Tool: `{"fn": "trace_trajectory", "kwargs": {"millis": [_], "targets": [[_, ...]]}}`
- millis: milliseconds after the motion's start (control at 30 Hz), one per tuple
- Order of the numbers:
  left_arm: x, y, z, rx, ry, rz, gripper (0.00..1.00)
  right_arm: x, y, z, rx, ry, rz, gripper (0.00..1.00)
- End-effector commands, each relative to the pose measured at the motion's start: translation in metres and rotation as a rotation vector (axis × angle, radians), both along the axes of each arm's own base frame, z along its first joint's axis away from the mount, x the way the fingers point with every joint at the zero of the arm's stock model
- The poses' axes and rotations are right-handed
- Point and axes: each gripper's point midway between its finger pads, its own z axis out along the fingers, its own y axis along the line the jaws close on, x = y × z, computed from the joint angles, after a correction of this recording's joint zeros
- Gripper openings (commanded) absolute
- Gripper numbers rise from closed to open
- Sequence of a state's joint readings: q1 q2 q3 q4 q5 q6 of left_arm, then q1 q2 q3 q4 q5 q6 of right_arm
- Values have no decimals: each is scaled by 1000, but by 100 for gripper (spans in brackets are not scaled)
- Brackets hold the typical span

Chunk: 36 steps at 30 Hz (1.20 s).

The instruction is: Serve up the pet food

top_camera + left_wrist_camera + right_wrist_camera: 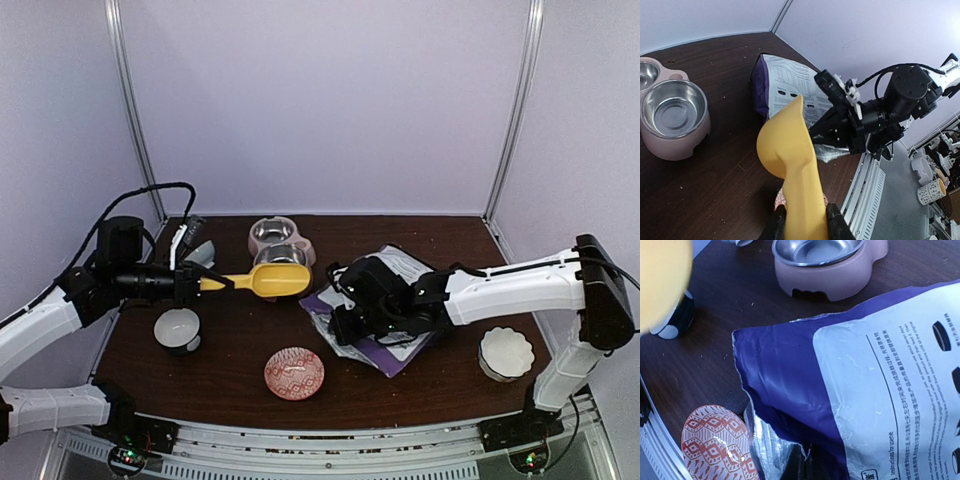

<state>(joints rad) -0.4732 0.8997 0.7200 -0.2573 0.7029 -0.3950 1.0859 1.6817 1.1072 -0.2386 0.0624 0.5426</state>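
My left gripper [190,285] is shut on the handle of a yellow scoop [270,280], held level above the table. The scoop's cup points at the bag, and its back fills the left wrist view [790,150] between my fingers [832,222]. The purple and white pet food bag [385,320] lies flat at centre right. My right gripper [345,325] is shut on the upper edge of the bag's open mouth [775,440], where the silver lining shows. No kibble shows in any view.
A pink double feeder with steel bowls [280,240] stands behind the scoop. A dark and white cup [178,330] sits below my left gripper. A red patterned dish [294,372] lies near the front, and a white scalloped bowl [505,352] sits at the right.
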Motion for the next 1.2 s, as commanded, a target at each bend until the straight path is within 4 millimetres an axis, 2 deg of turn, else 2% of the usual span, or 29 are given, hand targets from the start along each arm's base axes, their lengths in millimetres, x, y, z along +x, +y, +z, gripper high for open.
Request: {"fn": "trace_trajectory", "kwargs": {"millis": [0,67,200,333,533,733,867,1033,1167], "targets": [[-12,-7,9,-26,-28,-4,4,27,-42,41,35,-152,-207,0],[-18,-12,14,-40,-38,-17,4,26,-46,48,68,-174,-220,0],[-24,-27,20,-78,-44,-42,4,26,-48,49,84,-178,-225,0],[-25,-45,8,-59,-14,-71,3,25,-44,49,116,-161,-232,0],[-29,-64,-6,-27,21,-106,0,28,-51,63,156,-189,-278,0],[-24,-81,2,-68,9,-127,1,27,-40,70,174,-197,-239,0],[-21,-100,-2,-44,17,-159,0,27,-36,73,176,-206,-229,0],[-19,-112,-12,-9,33,-173,0,28,-41,88,190,-238,-238,0],[-11,-119,-12,5,-2,-148,0,26,-41,103,210,-259,-216,0]]}}
